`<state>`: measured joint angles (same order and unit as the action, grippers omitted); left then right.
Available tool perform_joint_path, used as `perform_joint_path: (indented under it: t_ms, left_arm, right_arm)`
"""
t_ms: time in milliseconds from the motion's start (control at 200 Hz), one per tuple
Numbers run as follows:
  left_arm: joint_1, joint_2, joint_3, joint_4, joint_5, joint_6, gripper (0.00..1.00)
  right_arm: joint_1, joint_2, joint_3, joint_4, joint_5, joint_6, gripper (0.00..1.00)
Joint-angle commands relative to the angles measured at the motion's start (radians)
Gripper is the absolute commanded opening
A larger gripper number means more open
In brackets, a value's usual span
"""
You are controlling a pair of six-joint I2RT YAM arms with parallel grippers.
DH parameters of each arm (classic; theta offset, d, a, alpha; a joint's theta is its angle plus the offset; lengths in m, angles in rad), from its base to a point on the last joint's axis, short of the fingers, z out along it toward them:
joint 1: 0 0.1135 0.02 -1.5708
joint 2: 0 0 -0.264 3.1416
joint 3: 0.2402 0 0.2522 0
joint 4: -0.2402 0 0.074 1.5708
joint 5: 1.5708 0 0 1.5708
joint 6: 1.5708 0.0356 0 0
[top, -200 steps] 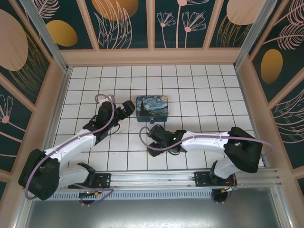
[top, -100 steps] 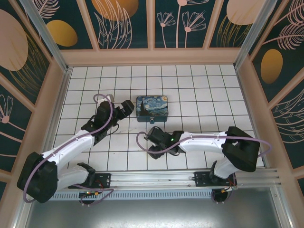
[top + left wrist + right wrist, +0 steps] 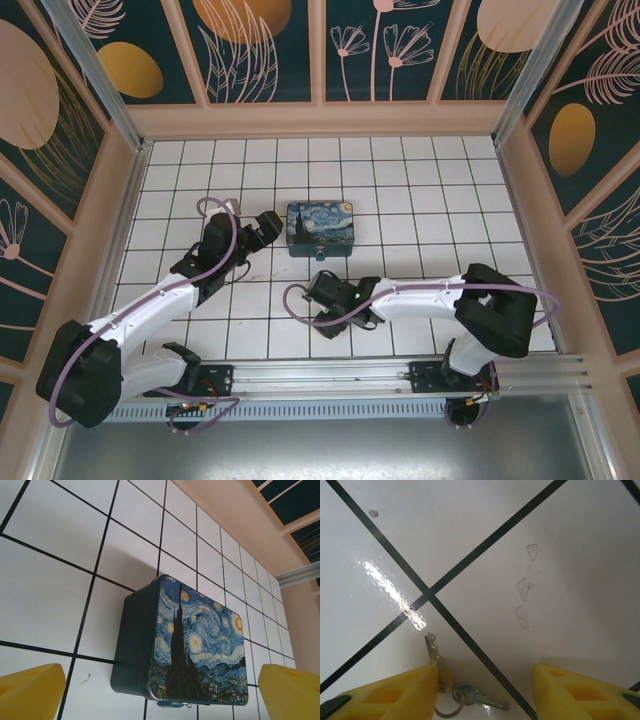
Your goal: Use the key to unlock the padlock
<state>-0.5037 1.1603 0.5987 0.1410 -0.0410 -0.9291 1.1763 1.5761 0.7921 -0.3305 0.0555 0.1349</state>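
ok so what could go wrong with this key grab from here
The key lies flat on the tile between the parted fingers of the right gripper; thin as it is, it may slip out on closing.
It shares a ring with another metal piece by one finger, so the grip might catch those instead.
The left gripper is open by the box, holding nothing, so the padlock may shift.

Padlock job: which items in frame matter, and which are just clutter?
Job:
- padlock, tiny, at the box's near edge
- key, on a ring, on the tile between the fingers of the open right end effector

Lying about:
- painted box
- scuff marks on the tile
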Motion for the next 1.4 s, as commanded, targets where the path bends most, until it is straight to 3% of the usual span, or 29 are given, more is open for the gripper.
perform_joint_path:
  t_ms: [0,340,651,911,1396]
  left_arm:
    - [0.008,0.001,0.025,-0.007,0.007,0.005,0.99]
    - [0.010,-0.002,0.016,-0.003,0.010,-0.002,0.99]
    - [0.011,0.004,0.012,0.015,0.021,-0.006,0.99]
    - [0.010,0.006,0.007,0.023,0.024,-0.013,0.99]
    - [0.011,0.012,0.010,0.029,0.030,-0.019,0.99]
  right_arm:
    - [0.020,0.027,0.022,-0.023,0.000,-0.020,0.52]
    - [0.062,0.091,0.038,-0.038,0.030,-0.004,0.48]
    - [0.056,0.003,0.074,-0.061,0.074,0.022,0.53]
    - [0.054,-0.066,0.071,-0.056,0.047,0.027,0.54]
    - [0.054,-0.001,0.045,-0.033,-0.023,-0.003,0.54]
